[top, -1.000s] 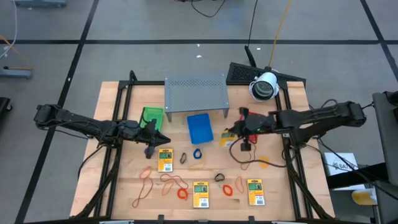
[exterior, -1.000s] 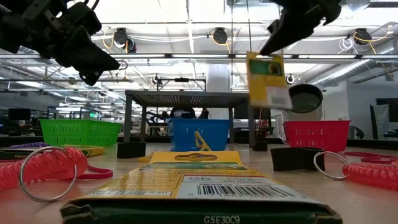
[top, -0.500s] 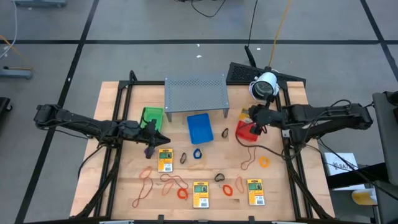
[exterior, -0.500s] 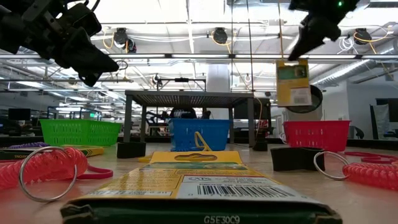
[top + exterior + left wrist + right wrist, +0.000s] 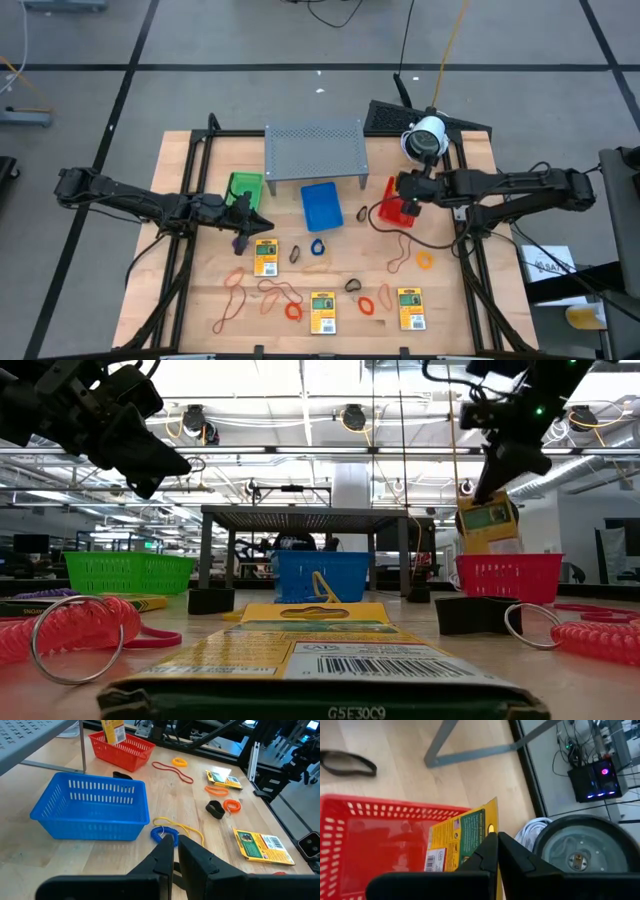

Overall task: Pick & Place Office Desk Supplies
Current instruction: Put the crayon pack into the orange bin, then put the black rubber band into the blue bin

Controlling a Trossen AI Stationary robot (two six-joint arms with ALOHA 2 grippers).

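My right gripper (image 5: pixel 497 488) pinches the yellow rectangular packet (image 5: pixel 489 525), dangling it seemingly just inside the red plastic tray (image 5: pixel 508 578).

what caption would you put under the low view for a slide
Right gripper shut on a yellow packet, holding it just above the red tray; left gripper waits over the table's other side.

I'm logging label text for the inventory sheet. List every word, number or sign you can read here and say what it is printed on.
"G5E30C9": on the front edge of the nearest yellow packet in the low view, below its barcode.
Small print above that barcode: too blurred to read.
Print on the yellow packet that the right tool holds over the red tray: too small to read.
Other yellow packets on the table: unreadable.
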